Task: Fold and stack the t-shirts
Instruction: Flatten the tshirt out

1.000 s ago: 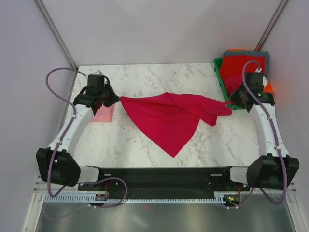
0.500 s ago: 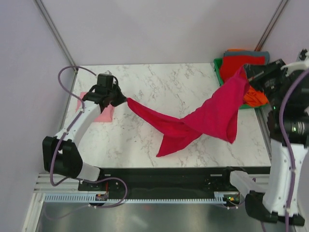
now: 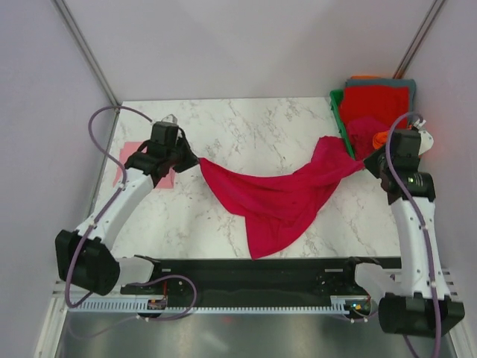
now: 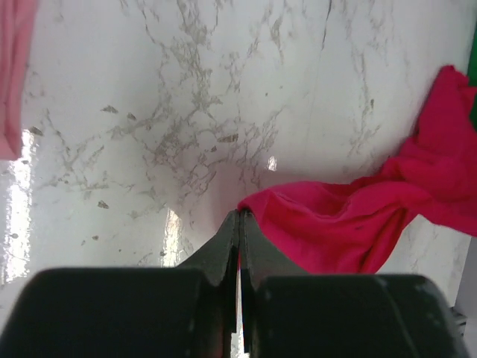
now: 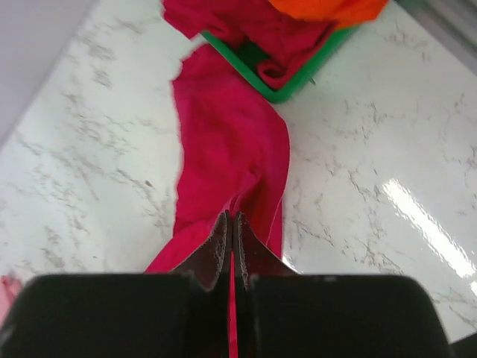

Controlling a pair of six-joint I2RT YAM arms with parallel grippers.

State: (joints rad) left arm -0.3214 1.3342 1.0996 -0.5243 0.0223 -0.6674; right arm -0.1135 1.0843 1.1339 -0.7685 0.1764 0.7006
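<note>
A deep magenta-crimson t-shirt hangs stretched between my two grippers and sags onto the marble table. My left gripper is shut on its left corner; in the left wrist view the gripper pinches the cloth edge. My right gripper is shut on the shirt's right end; in the right wrist view the gripper clamps the cloth. A light pink folded shirt lies under my left arm, and it shows at the left edge of the left wrist view.
A green bin at the back right holds red, orange and grey shirts, seen also in the right wrist view. Frame posts and grey walls stand behind the table.
My right arm has swung down from high at the right to the bin's front, lowering the shirt so it sags on the table. My left gripper stayed near the pink shirt.
</note>
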